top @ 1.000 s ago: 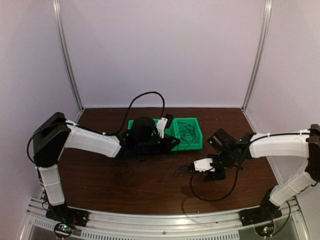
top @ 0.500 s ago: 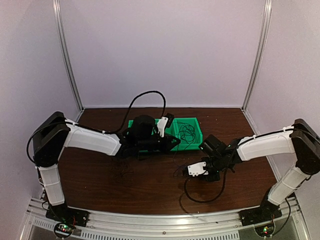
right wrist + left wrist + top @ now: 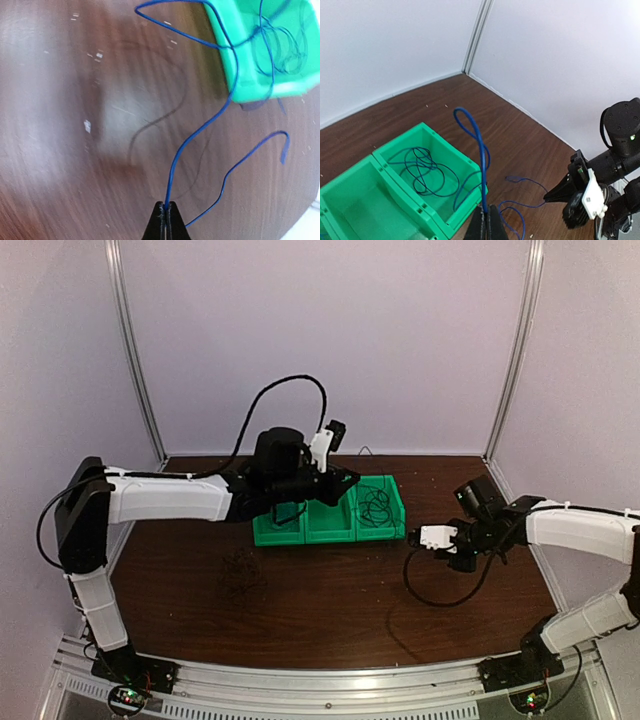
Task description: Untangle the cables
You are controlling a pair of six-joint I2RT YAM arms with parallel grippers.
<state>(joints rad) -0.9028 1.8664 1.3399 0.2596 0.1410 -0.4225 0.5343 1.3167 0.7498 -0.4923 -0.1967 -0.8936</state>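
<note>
Gripping one blue cable [image 3: 481, 150], both closed on it: left pincer [image 3: 485, 221], right pincer [image 3: 165, 216]; three green bins [image 3: 320, 536]

Pale walls [image 3: 330, 340] enclose a dark wooden table [image 3: 300, 610].

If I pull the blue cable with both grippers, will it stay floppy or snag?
Probably floppy yet slightly springy: the blue cable stands in a loop above the left gripper and curves loosely from the right gripper. Likely very light, being so thin. It may snag, since it runs into the green bin holding a tangled coil.
</note>
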